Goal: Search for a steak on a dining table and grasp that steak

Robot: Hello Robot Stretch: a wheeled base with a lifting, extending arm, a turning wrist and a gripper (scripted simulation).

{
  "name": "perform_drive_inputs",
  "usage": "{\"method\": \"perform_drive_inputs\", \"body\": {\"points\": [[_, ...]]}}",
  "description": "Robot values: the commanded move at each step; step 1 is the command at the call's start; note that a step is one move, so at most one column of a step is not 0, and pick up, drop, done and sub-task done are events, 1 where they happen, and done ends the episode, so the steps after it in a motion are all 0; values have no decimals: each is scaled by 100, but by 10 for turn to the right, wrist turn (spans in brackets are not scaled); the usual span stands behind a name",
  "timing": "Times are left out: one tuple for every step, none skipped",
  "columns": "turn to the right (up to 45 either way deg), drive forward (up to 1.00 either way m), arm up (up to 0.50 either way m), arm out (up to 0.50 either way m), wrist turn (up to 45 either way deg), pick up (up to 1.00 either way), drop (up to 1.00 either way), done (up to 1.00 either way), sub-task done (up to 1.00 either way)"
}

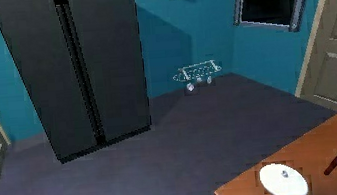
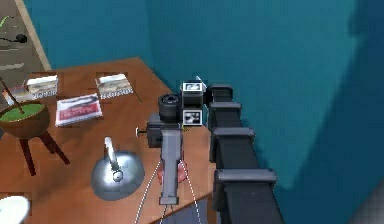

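Note:
A brown dining table (image 2: 130, 130) fills the arm side view's left. Its corner (image 1: 254, 189) shows at the forward view's bottom right. On it lie a flat red-and-white slab (image 2: 78, 108) and two paler flat packs (image 2: 115, 85) (image 2: 40, 85); I cannot tell whether any of them is a steak. The dark arm (image 2: 235, 150) rises along the table's right edge, with two white marked squares (image 2: 192, 103) at its end. The gripper (image 2: 168, 192) hangs from a dark body and points down the picture over the tabletop, beside a silver dome. I cannot tell whether it holds anything.
A brown bowl with green inside, on dark legs (image 2: 25, 120), and a silver dome with a stem (image 2: 113, 175) stand on the table, as does a white plate (image 1: 283, 180). A tall black fridge (image 1: 69, 68), a small wire-frame thing (image 1: 197, 73) on the floor, a door (image 1: 335, 42) and teal walls surround open grey floor.

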Motion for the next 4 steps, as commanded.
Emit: {"method": "perform_drive_inputs", "body": {"points": [[0, 0, 0, 0, 450, 0, 0, 0, 0], [0, 0, 0, 0, 450, 0, 0, 0, 0], [0, 0, 0, 0, 450, 0, 0, 0, 0], [0, 0, 0, 0, 270, 0, 0, 0, 0]]}}
